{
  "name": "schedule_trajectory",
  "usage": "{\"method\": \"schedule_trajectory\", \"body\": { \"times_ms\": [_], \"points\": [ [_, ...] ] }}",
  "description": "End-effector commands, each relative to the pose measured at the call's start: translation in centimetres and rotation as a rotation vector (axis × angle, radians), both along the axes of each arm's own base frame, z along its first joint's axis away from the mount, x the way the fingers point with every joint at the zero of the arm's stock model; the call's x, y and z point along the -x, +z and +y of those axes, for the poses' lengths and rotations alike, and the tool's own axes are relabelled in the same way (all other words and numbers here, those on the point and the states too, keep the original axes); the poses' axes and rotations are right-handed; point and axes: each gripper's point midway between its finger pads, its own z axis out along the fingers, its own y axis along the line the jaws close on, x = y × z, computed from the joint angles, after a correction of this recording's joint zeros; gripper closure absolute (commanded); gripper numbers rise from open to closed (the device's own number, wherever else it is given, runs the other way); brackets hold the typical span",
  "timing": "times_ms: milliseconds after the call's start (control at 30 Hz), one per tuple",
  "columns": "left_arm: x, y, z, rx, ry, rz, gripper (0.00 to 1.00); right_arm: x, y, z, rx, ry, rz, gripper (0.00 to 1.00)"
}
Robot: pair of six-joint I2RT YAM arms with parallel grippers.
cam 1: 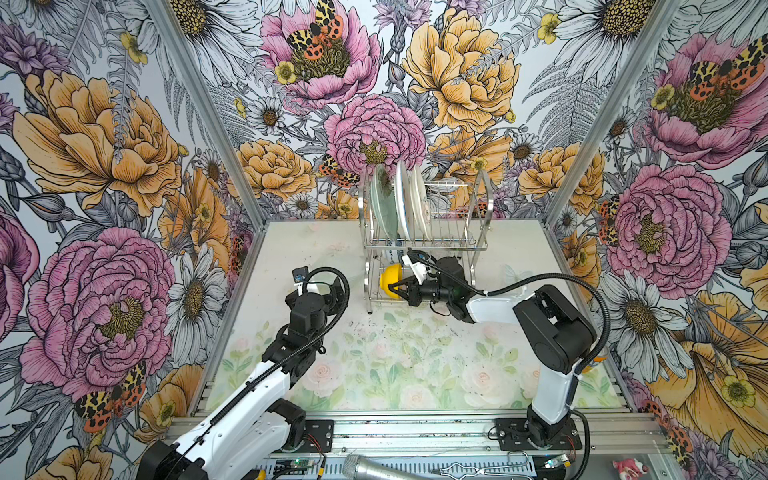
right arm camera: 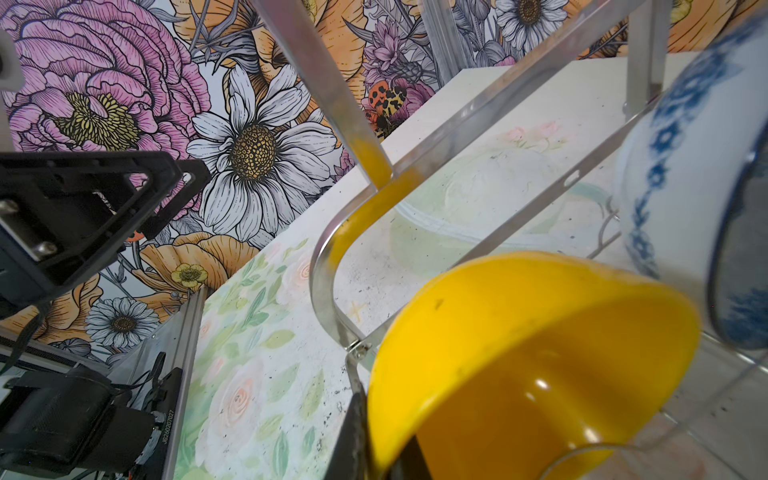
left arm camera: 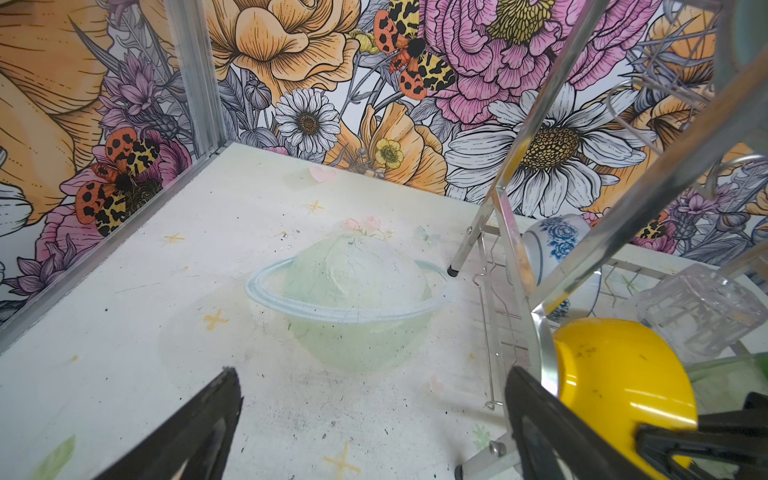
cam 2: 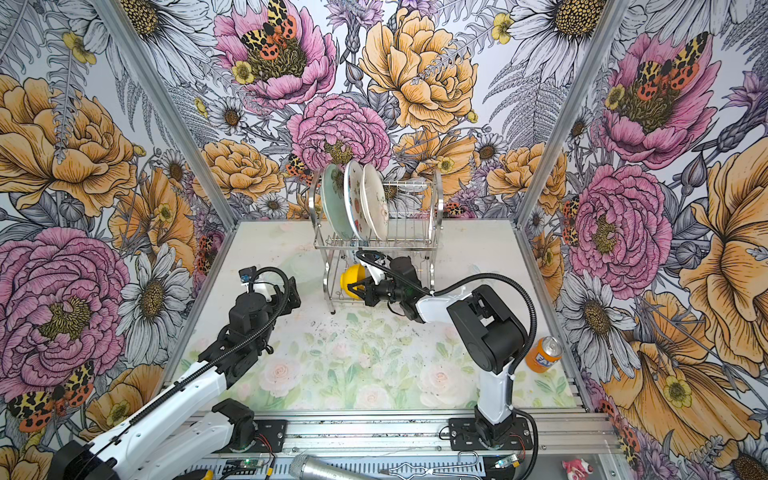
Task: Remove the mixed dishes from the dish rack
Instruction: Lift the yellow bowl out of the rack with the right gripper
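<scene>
Up close, the right gripper [cam 1: 392, 287] is pinched closed on the rim of the yellow bowl [cam 1: 390, 275], with one finger [right arm camera: 353, 436] outside the wall and the other inside. The bowl stands on its edge at the left end of the lower shelf of the rack [cam 1: 484, 199]. Its rounded bottom is turned toward the left side of the table [cam 1: 316, 245] and its mouth toward the right, so its axis runs roughly level, left to right. Just behind it on the same shelf a blue-and-white bowl [left arm camera: 552, 245] also stands on edge. A clear glass [left arm camera: 698, 311] lies on its side further along. On the top shelf three plates [cam 1: 402, 199] stand upright on edge, side by side at the left end.

Behind the fingers, the wrist of the right arm [cam 1: 552, 328] lies about level and points left into the gap between the shelves. The forearm runs back to a raised elbow over the right side of the table, and the upper link drops to the base at the front right. An orange can [cam 2: 542, 355] stands near that base.

The left gripper [left arm camera: 372, 370] is spread wide with nothing between its fingers, and hangs over bare table just left of the rack's front leg. Its nearer finger [left arm camera: 540, 424] does not touch the frame. The left arm [cam 1: 266, 380] stretches from the front left corner diagonally toward the rack, wrist nearly level.
</scene>
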Motion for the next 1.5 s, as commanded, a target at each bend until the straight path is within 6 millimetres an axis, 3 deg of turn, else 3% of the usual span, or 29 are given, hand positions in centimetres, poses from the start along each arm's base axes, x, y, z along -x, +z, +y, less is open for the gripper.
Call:
{"method": "schedule_trajectory", "body": {
  "times_ms": [0,400,1000,1200,1467],
  "points": [
    [0.1,-0.1,0.1,-0.009,0.004,0.006,0.01,-0.2,7.2,0.9,-0.161,0.027,-0.265,1.00],
    [0.0,0.3,0.1,0.002,0.012,0.012,0.01,0.0,7.5,0.8,-0.180,0.032,-0.277,1.00],
    [0.3,0.0,0.0,0.041,0.016,0.016,0.01,3.6,8.1,-3.3,-0.096,-0.059,-0.276,1.00],
    [0.7,1.2,-1.4,0.080,-0.051,-0.011,0.01,4.9,7.6,-5.2,-0.080,-0.110,-0.244,1.00],
    [2.0,4.0,-4.8,0.149,-0.226,-0.071,0.01,7.2,10.0,-8.4,-0.091,-0.196,-0.242,1.00]
  ]
}}
